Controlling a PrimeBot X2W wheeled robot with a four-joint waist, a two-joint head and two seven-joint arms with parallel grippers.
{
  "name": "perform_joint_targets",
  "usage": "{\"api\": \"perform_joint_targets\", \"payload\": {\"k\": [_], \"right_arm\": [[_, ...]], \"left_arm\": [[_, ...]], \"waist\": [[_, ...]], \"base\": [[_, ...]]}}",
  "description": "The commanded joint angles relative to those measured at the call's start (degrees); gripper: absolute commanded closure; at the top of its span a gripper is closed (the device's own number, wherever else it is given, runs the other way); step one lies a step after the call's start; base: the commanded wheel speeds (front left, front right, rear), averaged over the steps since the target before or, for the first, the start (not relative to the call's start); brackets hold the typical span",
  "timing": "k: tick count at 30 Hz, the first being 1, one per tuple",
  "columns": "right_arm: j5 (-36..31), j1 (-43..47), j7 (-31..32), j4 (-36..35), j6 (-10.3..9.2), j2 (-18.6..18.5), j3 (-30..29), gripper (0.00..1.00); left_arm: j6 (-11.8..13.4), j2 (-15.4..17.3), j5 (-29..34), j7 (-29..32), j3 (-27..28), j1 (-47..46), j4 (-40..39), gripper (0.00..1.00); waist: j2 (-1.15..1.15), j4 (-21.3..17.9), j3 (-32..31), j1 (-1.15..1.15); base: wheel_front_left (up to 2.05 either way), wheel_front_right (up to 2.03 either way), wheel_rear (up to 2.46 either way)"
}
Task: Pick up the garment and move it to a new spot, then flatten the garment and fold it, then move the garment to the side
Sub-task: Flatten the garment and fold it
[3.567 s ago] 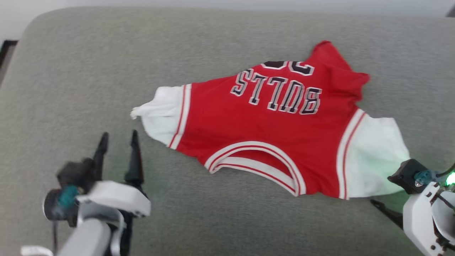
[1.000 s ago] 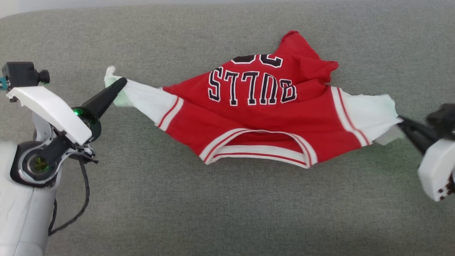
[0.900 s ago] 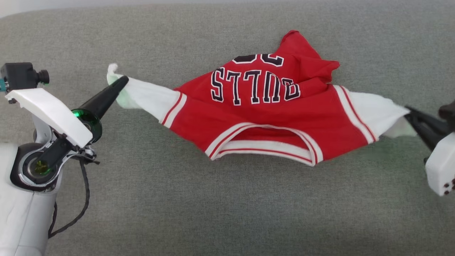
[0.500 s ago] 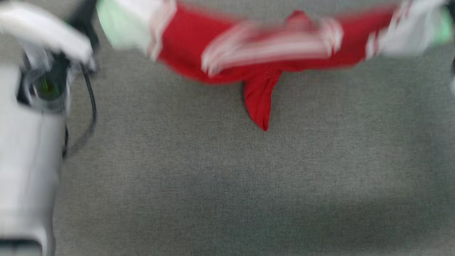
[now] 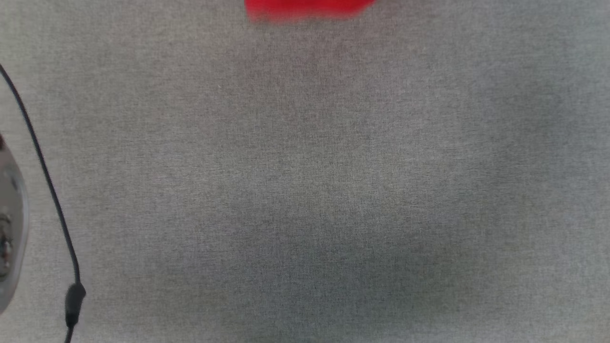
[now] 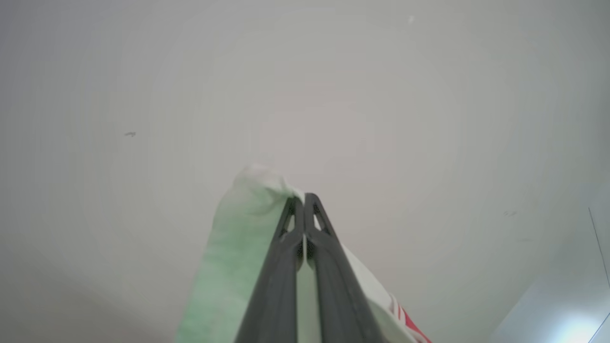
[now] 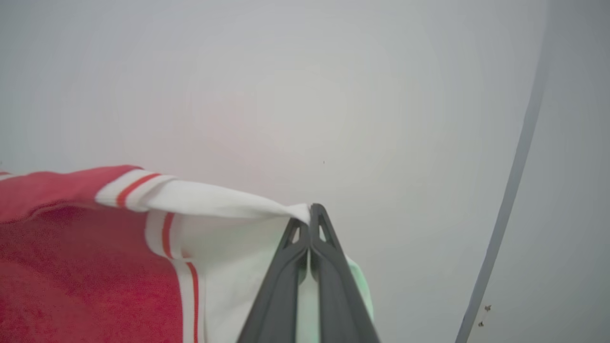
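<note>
The garment (image 5: 307,8) is a red jersey with white panels and red-and-white striped trim. In the head view only its blurred red lower edge hangs at the top, above the grey surface. My left gripper (image 6: 304,200) is shut on a white sleeve end (image 6: 238,247), seen against a pale wall in the left wrist view. My right gripper (image 7: 310,212) is shut on the other white sleeve (image 7: 224,228), with the red body (image 7: 71,267) hanging to the left in the right wrist view. Both grippers point upward at pale wall.
A grey fabric surface (image 5: 305,190) spreads across the head view. A black cable (image 5: 47,190) and a pale part of my left arm (image 5: 7,228) show at its left edge. A grey vertical strip (image 7: 510,205) runs down the wall.
The garment has gone up off the grey surface, held by both sleeves, until only its red lower edge shows. Both grippers have risen out of the head view.
</note>
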Motion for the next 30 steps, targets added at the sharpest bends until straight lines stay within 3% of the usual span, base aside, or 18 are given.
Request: {"api": "perform_joint_targets", "payload": {"k": [1,7,13,18,22,30], "right_arm": [[-0.45,-1.25,-1.21,1.58,-0.08,0.21,0.31,1.0],[0.69,-2.25,-4.46,7.0,-0.07,-0.41,4.17,1.0],[5.91,8.08,-4.36,5.03,-0.07,-3.74,11.68,1.0],[12.07,23.03,-1.54,-2.0,-0.07,-8.47,18.14,1.0],[17.35,36.29,1.45,-9.79,-0.07,-13.45,20.41,1.0],[24.77,59.04,10.01,-25.59,-0.07,-22.77,18.95,1.0]], "left_arm": [[-0.51,0.04,-0.18,-0.55,0.54,-1.01,0.73,1.0],[-1.3,-0.68,-3.21,2.01,-0.65,1.38,2.38,1.0],[-1.36,0.27,-8.95,8.49,-3.38,16.38,-4.87,1.0],[-1.37,2.87,-12.82,12.11,-6.85,35.21,-13.24,1.0],[-1.38,6.07,-12.06,11.47,-11.31,49.68,-19.33,1.0],[-1.38,12.53,-11.98,9.76,-17.6,68.76,-31.12,1.0]], "waist": [[0.0,-0.03,-0.64,0.0],[0.0,0.46,-3.28,0.0],[0.0,0.76,-5.22,0.0],[0.0,0.95,-7.08,0.0],[0.0,1.24,-8.4,0.0],[0.0,1.35,-10.99,0.0]], "base": [[0.0,0.0,0.0],[0.0,0.0,0.0],[0.0,0.0,0.0],[0.0,0.0,0.0],[0.0,0.0,0.0],[0.0,0.0,0.0]]}}
